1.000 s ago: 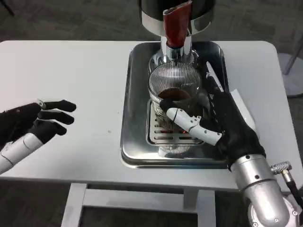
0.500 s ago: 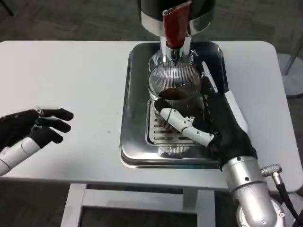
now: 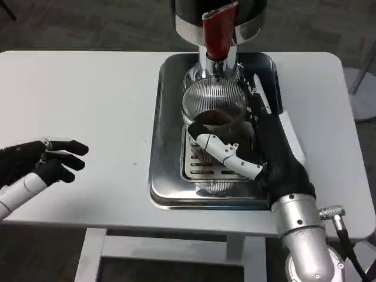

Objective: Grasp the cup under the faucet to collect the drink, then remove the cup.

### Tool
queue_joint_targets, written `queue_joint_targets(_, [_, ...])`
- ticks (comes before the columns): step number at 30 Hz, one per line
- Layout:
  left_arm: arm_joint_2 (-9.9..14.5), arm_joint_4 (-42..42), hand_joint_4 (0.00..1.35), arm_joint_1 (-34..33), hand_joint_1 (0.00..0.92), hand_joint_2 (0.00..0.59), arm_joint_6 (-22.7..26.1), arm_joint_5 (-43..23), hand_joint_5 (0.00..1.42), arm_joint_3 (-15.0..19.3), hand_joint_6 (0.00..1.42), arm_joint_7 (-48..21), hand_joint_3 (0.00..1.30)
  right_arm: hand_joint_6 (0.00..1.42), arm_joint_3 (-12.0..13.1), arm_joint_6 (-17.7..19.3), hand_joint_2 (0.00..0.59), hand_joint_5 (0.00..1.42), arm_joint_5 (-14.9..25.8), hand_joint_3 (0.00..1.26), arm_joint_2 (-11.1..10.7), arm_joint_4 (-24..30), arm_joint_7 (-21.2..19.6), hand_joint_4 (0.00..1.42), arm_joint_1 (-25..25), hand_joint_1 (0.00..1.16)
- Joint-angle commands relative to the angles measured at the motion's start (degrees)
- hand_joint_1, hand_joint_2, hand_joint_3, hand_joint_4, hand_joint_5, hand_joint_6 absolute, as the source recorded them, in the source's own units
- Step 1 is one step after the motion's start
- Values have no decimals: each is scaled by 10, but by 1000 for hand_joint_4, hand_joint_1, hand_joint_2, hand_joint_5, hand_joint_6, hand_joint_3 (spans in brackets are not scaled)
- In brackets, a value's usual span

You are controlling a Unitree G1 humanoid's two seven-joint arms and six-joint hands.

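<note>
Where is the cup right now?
In the head view, the ribbed clear cup stands on the metal tray, right of centre, just under the red faucet. The right hand wraps around it.

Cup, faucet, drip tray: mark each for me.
cup [image 3: 214,103], head view, ribbed glass wall near the rim
faucet [image 3: 218,35], head view, red spout front
drip tray [image 3: 170,106], head view, bare left steel side

I see a white desk [image 3: 94,94] with rounded corners. A steel tray [image 3: 167,188] sits on it right of centre, reaching from the far edge almost to the near edge. A white sheet [image 3: 294,141] lies just beside the tray's right side.
</note>
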State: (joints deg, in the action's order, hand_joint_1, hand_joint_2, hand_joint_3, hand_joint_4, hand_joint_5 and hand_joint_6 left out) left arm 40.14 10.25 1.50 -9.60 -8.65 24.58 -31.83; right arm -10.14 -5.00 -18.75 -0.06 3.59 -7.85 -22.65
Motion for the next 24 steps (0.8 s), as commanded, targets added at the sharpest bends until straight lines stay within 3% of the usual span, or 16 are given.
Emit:
queue_joint_targets(1, [12,-9,386,10,4,90,4,-3,431,8,387,-9,374,355,-15,6,211,207,-10,0,8,-18,-4,66,6,671])
queue_joint_targets(24, [23,-21,398,1,0,90,4,-2,431,8,386,-10,383,459,-32,11,217,309,-61,3,7,-41,-47,149,1,704])
